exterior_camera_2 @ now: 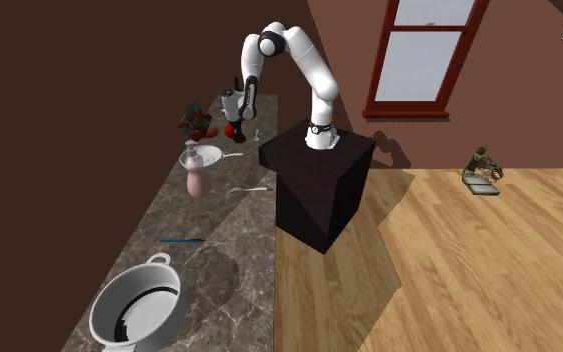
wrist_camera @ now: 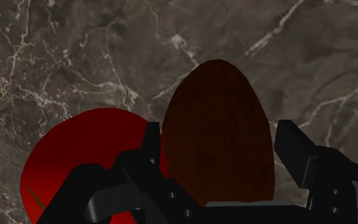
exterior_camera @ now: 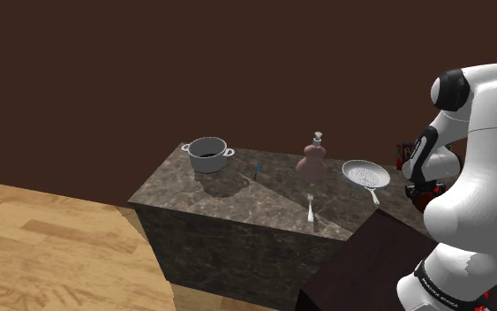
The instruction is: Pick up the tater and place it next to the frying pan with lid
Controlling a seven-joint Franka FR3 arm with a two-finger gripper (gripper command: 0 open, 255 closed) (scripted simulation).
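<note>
**End effector closed round tater, far end of tabletop**

Wrist view: the end effector [wrist_camera: 220, 130] stands wide, with one black finger against each flank of the tater [wrist_camera: 219, 146] and no gap visible on either side, so it has the tater clasped. The tater is dark brown, egg-shaped, with its narrow end pointing away from the hand. A red round thing [wrist_camera: 75, 165] sits just beside it, partly behind one finger. Dark veined marble tabletop [wrist_camera: 75, 51] lies beneath. Cannot tell whether the tater is lifted clear of the surface.

Second exterior view: the end effector [exterior_camera_2: 234, 122] hangs low over the tabletop. The frying pan [exterior_camera_2: 200, 157], white with a speckled inside, lies near, at about 7 o'clock from it. The pink bottle [exterior_camera_2: 198, 181] stands just beside the pan at its 6 o'clock, and the fork [exterior_camera_2: 249, 188] lies at the pan's 4 o'clock. The pot [exterior_camera_2: 137, 310] sits well apart at 6 o'clock, near the frame's bottom edge.
</note>
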